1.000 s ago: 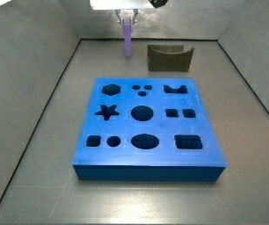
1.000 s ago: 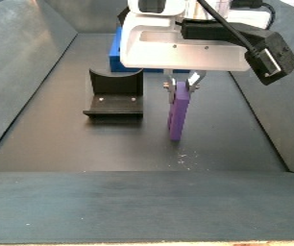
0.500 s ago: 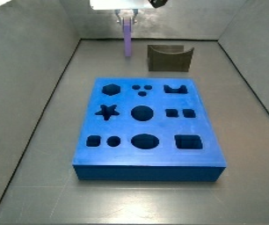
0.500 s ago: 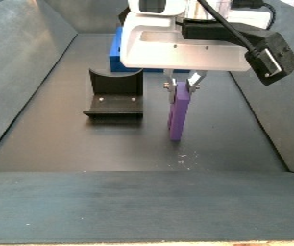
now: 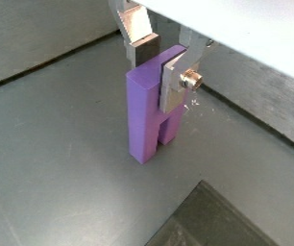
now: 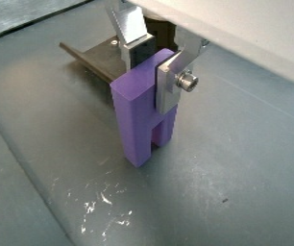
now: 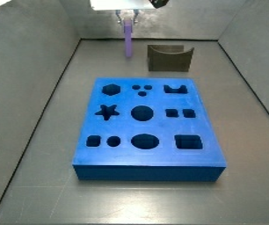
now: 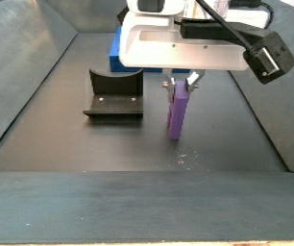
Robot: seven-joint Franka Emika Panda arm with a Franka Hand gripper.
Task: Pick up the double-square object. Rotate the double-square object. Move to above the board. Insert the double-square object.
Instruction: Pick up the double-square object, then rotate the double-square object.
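Note:
The double-square object [image 5: 144,115] is a tall lavender block, upright, with a slot in its lower end. It shows in both wrist views [image 6: 139,113] and both side views [image 7: 127,40] [image 8: 178,113]. My gripper [image 5: 160,69] [image 6: 150,65] is shut on its upper part, a silver finger [image 5: 176,83] on each side. Its lower end is at or just above the floor. In a side view the gripper [image 7: 127,19] is at the far end, beyond the blue board [image 7: 149,123]. The board's edge also shows behind the arm [image 8: 115,56].
An olive-grey U-shaped holder [image 7: 169,58] stands on the floor beside the block, and it also shows in the other side view [image 8: 113,96] and a wrist view [image 6: 98,60]. Grey walls [image 7: 43,53] enclose the floor.

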